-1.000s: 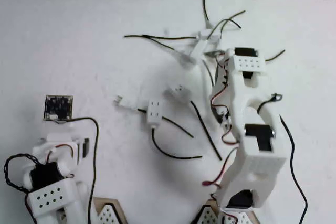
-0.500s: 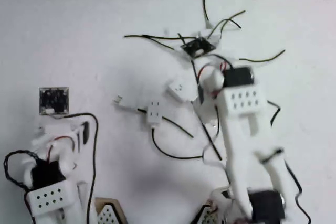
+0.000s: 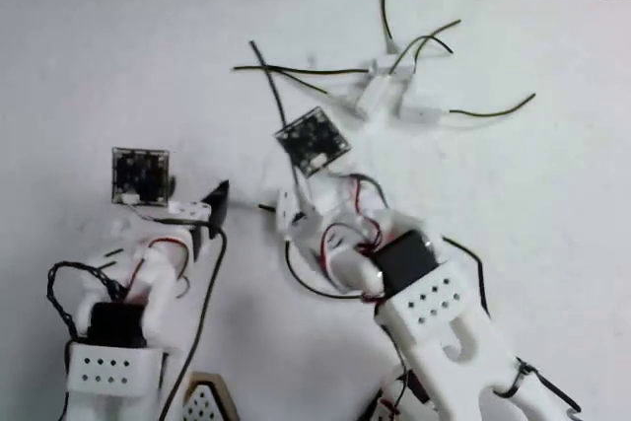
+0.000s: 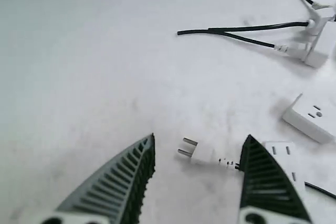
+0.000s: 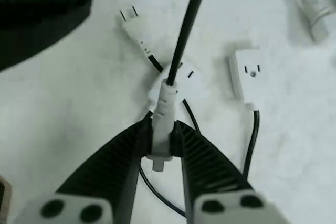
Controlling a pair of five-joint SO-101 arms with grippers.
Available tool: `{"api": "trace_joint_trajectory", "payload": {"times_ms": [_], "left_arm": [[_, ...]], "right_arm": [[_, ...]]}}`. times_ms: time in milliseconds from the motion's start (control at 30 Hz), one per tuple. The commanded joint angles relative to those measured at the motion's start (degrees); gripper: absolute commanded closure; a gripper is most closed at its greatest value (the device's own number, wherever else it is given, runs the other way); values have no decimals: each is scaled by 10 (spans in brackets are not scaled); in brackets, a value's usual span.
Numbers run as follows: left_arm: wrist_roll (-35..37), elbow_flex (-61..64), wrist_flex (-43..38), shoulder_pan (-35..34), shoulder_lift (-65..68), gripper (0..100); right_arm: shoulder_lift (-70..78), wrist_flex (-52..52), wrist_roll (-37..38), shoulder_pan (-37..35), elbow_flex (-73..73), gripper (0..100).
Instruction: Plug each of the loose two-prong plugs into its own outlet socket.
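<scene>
The white two-prong plug with the black cord (image 5: 165, 103) is clamped in the right pincer (image 5: 161, 128). That arm has swung back from the far tangle (image 3: 380, 96), and a white square socket block (image 5: 181, 74) now sits just beyond its tips, so lining up looks next. The left pincer (image 4: 199, 138) has crept forward, spread wide, with a second white plug (image 4: 202, 155) between its tips. Bare white tabletop (image 4: 94, 66) lies ahead of it, while cords (image 5: 252, 135) crowd the right one.
</scene>
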Motion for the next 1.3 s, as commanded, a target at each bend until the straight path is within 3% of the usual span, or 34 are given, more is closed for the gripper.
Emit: {"api": "trace_joint_trajectory", "payload": {"times_ms": [0, 200, 367, 1267], "left_arm": [[7, -33, -18, 44, -5, 740], [7, -38, -33, 55, -7, 740], [4, -47, -28, 103, -7, 740], [-26, -62, -30, 159, -7, 740]], "right_arm": [[-29, -38, -25, -46, 7, 981], [-29, -44, -34, -98, 10, 981], [-29, -44, -34, -124, 10, 981], [-25, -93, -34, -99, 49, 981]]}}
